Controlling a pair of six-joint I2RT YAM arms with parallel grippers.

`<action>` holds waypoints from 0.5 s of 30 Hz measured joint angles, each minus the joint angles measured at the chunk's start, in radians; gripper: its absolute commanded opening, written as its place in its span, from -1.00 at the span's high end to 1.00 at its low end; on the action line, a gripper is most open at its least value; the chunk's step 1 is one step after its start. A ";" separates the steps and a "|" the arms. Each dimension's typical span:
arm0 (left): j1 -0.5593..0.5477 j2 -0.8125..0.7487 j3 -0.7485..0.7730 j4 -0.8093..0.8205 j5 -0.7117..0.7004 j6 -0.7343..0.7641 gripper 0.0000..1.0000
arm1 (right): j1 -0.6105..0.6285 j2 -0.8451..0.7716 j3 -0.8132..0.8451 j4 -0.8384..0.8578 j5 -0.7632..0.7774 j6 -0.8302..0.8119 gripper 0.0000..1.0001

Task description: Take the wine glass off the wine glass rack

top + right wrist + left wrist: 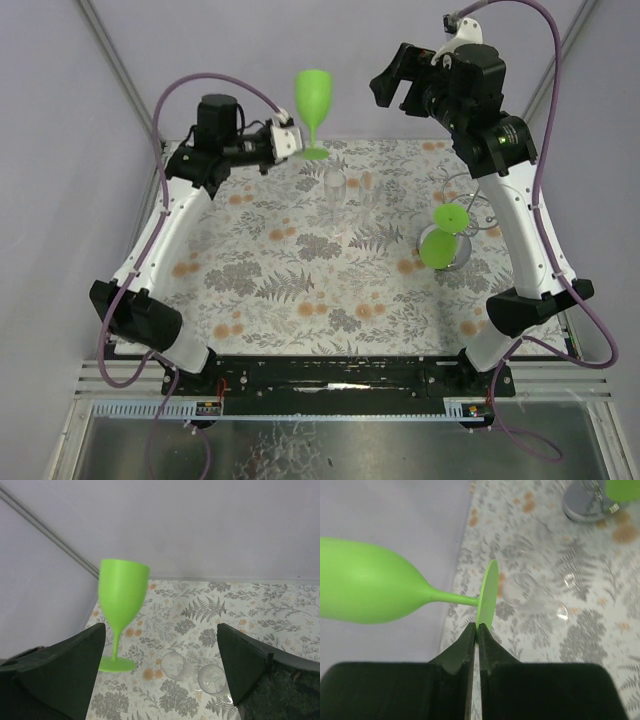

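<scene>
base rail, floral cloth, wine glass aloft, lilac walls

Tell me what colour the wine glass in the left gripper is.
The opaque stemmed wine glass is bright lime green, shown best in the left wrist view.

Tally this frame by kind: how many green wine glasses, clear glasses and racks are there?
Green wine glasses: 2 (held glass in left gripper, racked glass on wine glass rack)
Clear glasses: 2 (first clear glass, second clear glass)
Wine glass racks: 1
Total: 5
</scene>
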 measured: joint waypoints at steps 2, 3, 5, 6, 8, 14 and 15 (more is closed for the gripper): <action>-0.034 -0.038 -0.076 -0.049 -0.031 0.138 1.00 | -0.002 0.000 0.012 -0.034 -0.028 -0.002 -0.98; -0.045 -0.055 -0.106 -0.066 -0.042 0.188 1.00 | -0.003 0.000 0.018 -0.050 -0.044 -0.005 -0.98; -0.075 -0.094 -0.163 -0.106 -0.071 0.306 1.00 | -0.005 0.000 0.027 -0.080 -0.074 -0.011 -0.98; -0.085 -0.109 -0.181 -0.123 -0.083 0.356 1.00 | -0.005 0.000 0.031 -0.096 -0.088 -0.015 -0.98; -0.098 -0.129 -0.199 -0.148 -0.103 0.433 1.00 | -0.005 0.000 0.032 -0.126 -0.121 -0.025 -0.98; -0.134 -0.169 -0.263 -0.172 -0.166 0.637 1.00 | -0.006 0.000 0.032 -0.214 -0.223 -0.047 -0.98; -0.142 -0.172 -0.275 -0.175 -0.179 0.668 1.00 | -0.006 0.000 0.032 -0.221 -0.235 -0.050 -0.99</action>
